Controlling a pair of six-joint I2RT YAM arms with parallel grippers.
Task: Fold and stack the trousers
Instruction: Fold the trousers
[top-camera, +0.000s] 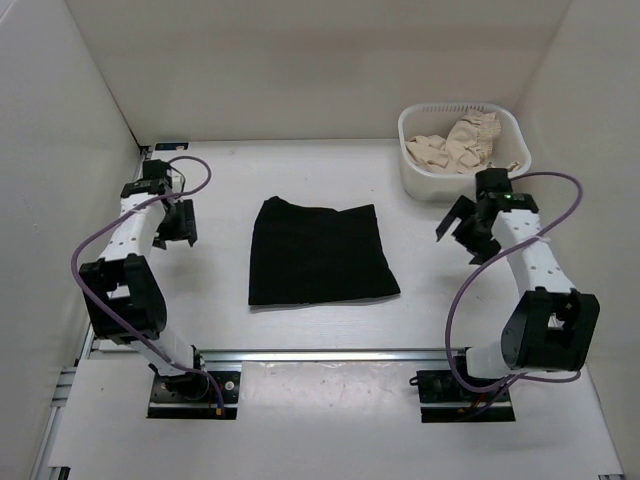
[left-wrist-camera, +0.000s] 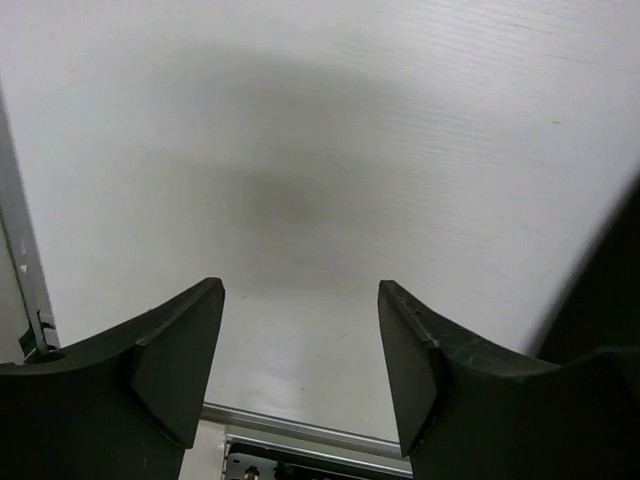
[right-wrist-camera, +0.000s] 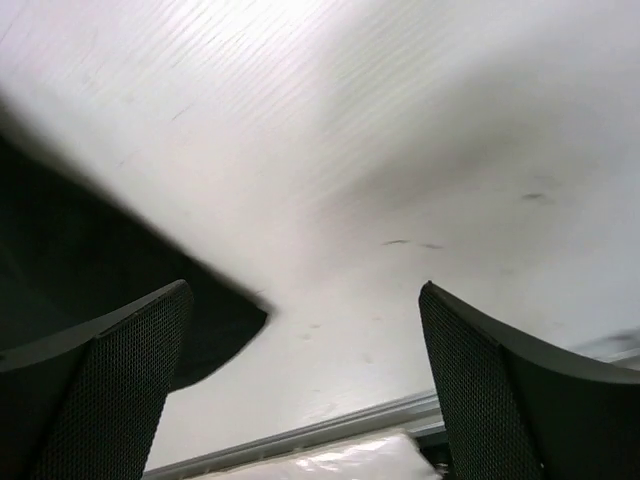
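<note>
The black trousers (top-camera: 320, 252) lie folded into a flat rectangle on the middle of the white table. My left gripper (top-camera: 176, 224) hangs open and empty to their left, well apart from them. My right gripper (top-camera: 462, 232) hangs open and empty to their right, between them and the basket. In the left wrist view, the left gripper (left-wrist-camera: 300, 350) is over bare table, with a dark edge of the trousers (left-wrist-camera: 610, 290) at the right. In the right wrist view, the right gripper (right-wrist-camera: 305, 370) is above bare table, with a corner of the trousers (right-wrist-camera: 100, 260) at the left.
A white basket (top-camera: 414, 170) at the back right holds beige frilly garments (top-camera: 462, 145). White walls close in the table on the left, back and right. A metal rail (top-camera: 330, 354) runs along the near edge by the arm bases.
</note>
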